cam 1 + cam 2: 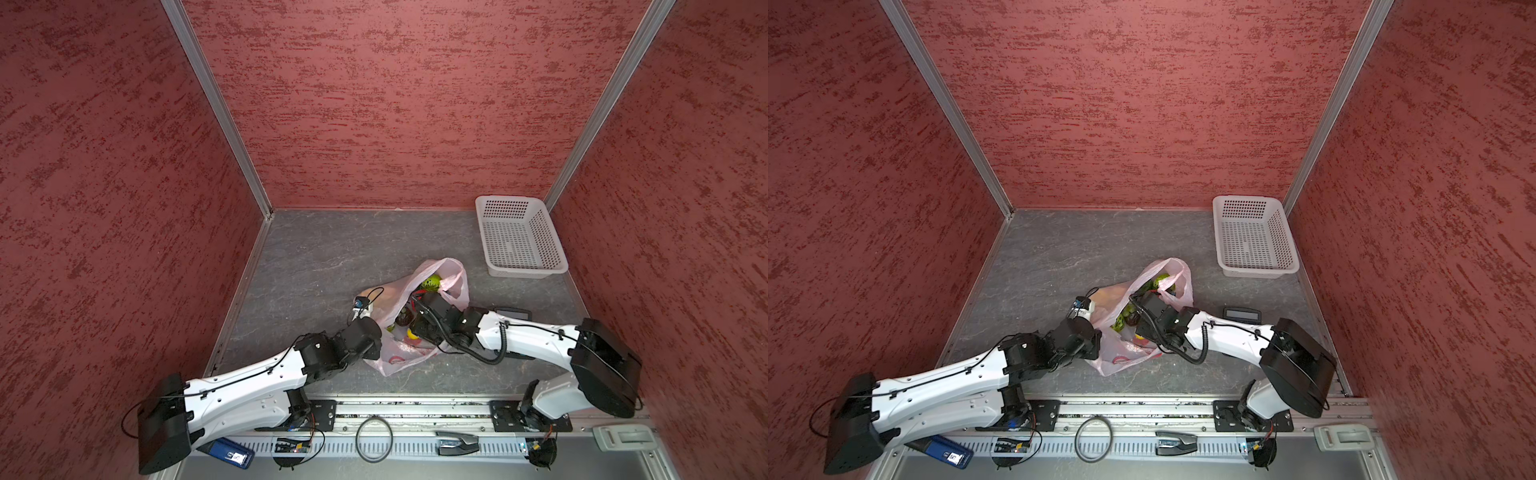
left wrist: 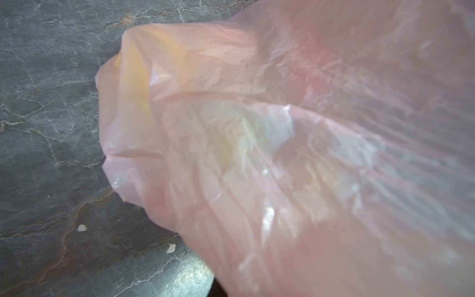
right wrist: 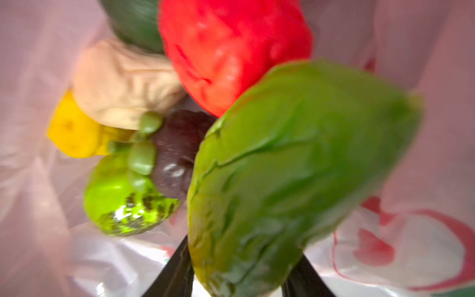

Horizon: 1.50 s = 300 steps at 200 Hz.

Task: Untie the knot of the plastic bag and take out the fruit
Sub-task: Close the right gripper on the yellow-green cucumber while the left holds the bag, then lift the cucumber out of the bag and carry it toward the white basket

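The pale pink plastic bag (image 1: 399,357) lies on its side in the middle of the table, its mouth gaping. No knot shows in any view. My left gripper (image 1: 365,309) is shut on the bag's edge, and pink film (image 2: 257,154) fills the left wrist view and hides the fingers. Inside the mouth, my right gripper (image 3: 239,282) is shut on a bumpy green fruit (image 3: 295,167), one black finger (image 3: 177,277) on each side. Behind it lie red (image 3: 231,51), cream (image 3: 123,84), yellow (image 3: 74,133), yellow-green (image 3: 120,203) and dark purple (image 3: 177,154) fruit.
A white perforated basket (image 1: 528,272) stands at the back right, against the red walls. A dark flat device (image 1: 513,313) lies behind the right arm. On the front rail sit a black ring (image 1: 374,438), a stapler (image 1: 457,442) and a blue object (image 1: 230,453).
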Each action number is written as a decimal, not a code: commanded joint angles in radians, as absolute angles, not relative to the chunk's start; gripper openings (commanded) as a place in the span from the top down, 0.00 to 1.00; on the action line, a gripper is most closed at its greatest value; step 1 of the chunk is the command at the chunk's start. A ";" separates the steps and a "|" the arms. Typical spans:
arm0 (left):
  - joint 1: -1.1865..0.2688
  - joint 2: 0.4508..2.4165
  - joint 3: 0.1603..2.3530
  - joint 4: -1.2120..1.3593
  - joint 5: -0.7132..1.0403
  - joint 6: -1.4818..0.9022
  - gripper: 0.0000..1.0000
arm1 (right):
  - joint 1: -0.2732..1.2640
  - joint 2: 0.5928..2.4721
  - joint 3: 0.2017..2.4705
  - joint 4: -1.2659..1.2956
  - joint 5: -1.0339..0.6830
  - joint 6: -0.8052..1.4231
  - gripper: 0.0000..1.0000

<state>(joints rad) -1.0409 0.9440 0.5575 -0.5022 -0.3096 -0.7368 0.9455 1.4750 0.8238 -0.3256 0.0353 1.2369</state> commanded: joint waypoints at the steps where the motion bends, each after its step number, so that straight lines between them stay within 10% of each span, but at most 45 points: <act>1: -1.048 0.949 0.570 -0.473 -0.322 -0.742 1.00 | 0.950 1.417 0.802 -0.212 0.075 1.224 0.69; 198: -1.001 0.950 0.626 -0.515 -0.376 -0.704 1.00 | 1.051 1.279 1.164 -0.559 -0.004 1.024 0.71; 300: -0.997 0.956 0.646 -0.515 -0.371 -0.685 1.00 | 0.705 1.273 1.471 -0.679 -0.138 0.849 0.72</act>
<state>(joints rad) -1.0031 0.9573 0.6102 -0.5045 -0.3611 -0.7017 0.8024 1.2881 1.4250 -0.6331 -0.0784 0.9134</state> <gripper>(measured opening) 0.045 0.470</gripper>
